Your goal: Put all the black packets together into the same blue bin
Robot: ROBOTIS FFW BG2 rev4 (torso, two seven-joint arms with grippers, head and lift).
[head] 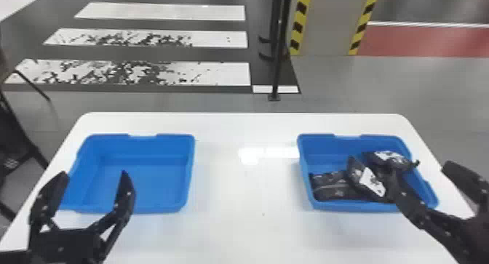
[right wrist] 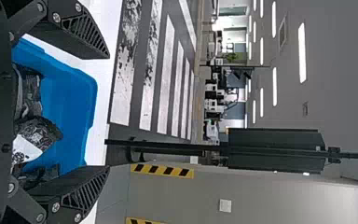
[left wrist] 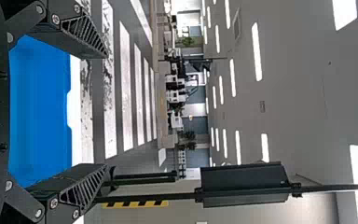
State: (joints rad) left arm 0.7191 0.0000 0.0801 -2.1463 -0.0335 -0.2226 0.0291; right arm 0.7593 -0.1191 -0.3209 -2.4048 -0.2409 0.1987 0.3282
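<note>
"What does the head view show?"

"A white table (head: 247, 223). The left blue bin (head: 163, 150) sits by its left edge, the open left end effector (head: 95, 174) at the bin's near corner. By the right edge, the right blue bin (head: 320, 150) holds piled black packets (head: 331, 188), the right end effector (head: 420, 168) open beside them."

"Left wrist view?"

"Fingers apart, left blue bin beyond."

"Right wrist view?"

"Fingers apart, black packets in the bin beyond."
</note>
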